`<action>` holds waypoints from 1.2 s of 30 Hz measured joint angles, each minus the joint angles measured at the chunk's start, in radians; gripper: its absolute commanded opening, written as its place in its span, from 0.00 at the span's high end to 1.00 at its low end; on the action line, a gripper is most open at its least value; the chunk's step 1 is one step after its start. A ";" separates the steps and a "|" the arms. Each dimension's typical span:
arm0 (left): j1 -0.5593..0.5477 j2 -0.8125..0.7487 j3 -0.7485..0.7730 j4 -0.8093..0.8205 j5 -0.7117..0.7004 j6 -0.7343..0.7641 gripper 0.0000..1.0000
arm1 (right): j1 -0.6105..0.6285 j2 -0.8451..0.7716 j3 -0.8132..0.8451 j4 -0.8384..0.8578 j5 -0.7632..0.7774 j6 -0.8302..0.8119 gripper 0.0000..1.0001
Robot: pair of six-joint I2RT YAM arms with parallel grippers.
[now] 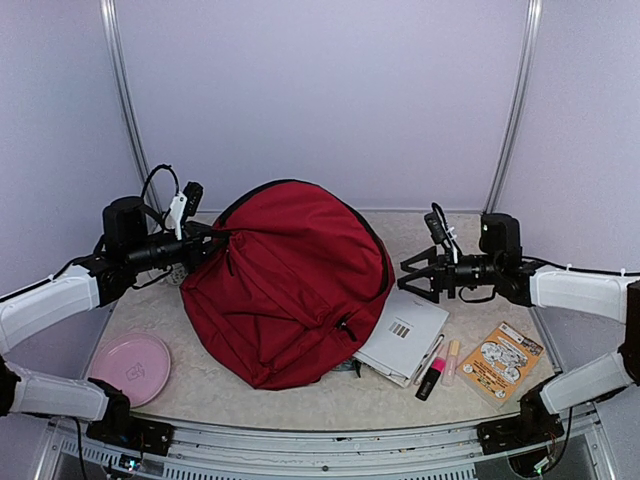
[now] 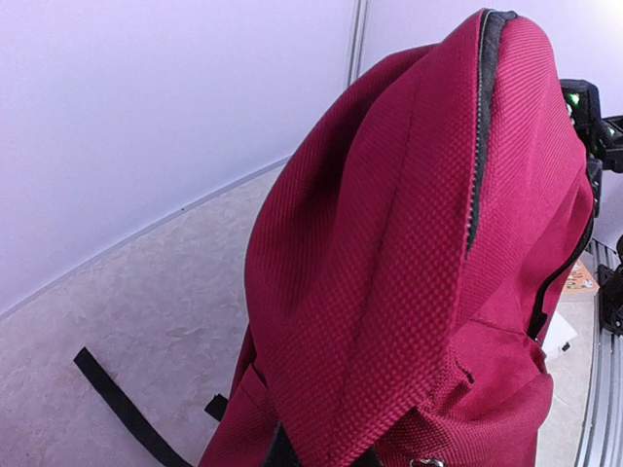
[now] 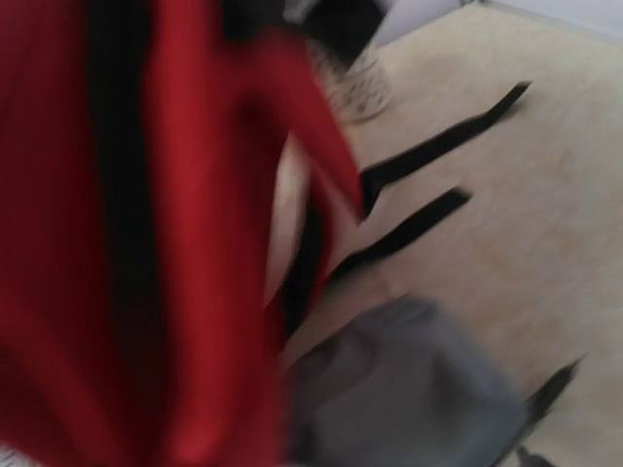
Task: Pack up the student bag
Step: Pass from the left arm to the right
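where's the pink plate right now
In the top view the pink plate lies flat at the near left corner of the table, left of the red bag and not touching it.

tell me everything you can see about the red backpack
The backpack is dark red woven fabric with black zippers and black straps that trail onto the table. It sits mid-table as a rounded, slumped heap. The left gripper, shut, pinches its left edge; its lower right corner lies over a white book.
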 measured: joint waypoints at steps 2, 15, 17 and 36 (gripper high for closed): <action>0.003 0.000 0.000 -0.001 -0.017 -0.003 1.00 | 0.027 -0.042 -0.052 0.000 0.003 0.002 0.00; 0.004 0.000 0.000 0.000 -0.051 -0.013 1.00 | 0.304 -0.077 -0.184 0.206 0.327 0.094 0.33; 0.007 -0.001 0.000 -0.001 -0.053 -0.013 1.00 | 0.310 -0.027 -0.183 0.254 0.372 0.123 0.43; 0.102 -0.206 -0.032 -0.009 -0.085 -0.081 0.26 | 0.270 0.132 0.352 0.068 0.316 0.042 1.00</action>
